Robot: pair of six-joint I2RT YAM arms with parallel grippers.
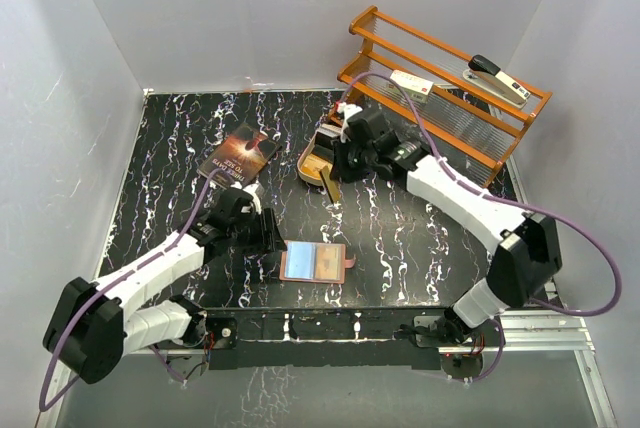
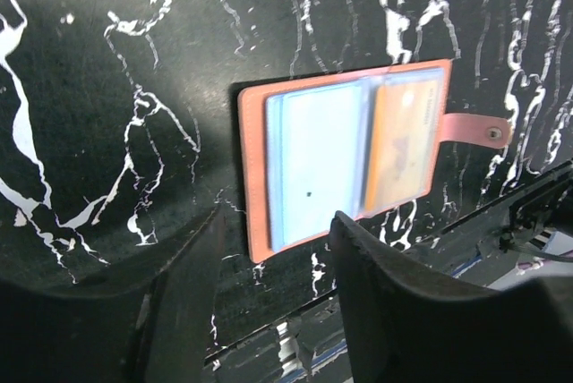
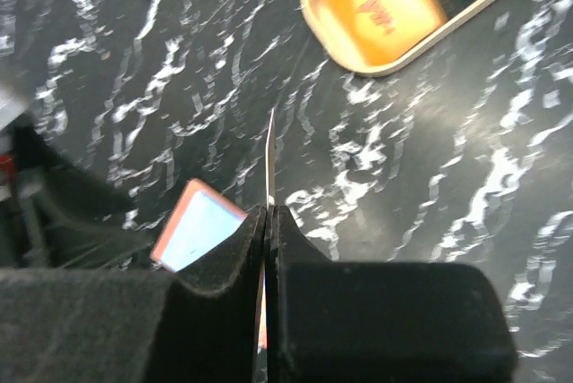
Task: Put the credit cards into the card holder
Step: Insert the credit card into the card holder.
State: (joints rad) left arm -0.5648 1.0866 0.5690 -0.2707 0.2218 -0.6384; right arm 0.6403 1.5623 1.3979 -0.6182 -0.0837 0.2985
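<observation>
While pinching a credit card (image 3: 270, 159) in the clamped right gripper (image 3: 269, 213) at 1 o'clock, holds the left gripper (image 2: 279, 222) halfway parted, empty, beside the card holder (image 2: 253, 150)

at least three cards (image 2: 403, 146), one card holder (image 2: 255, 177), one tin (image 3: 394, 67), one book (image 1: 238, 158).

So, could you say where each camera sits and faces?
Top external: high behind the robot, looking down on the table; left arm and right arm show.
Left wrist: on that arm, facing down at the open card holder; left fingers show.
Right wrist: looks down past right fingers pinching a credit card edge-on.
Shared: all show the card holder.
</observation>
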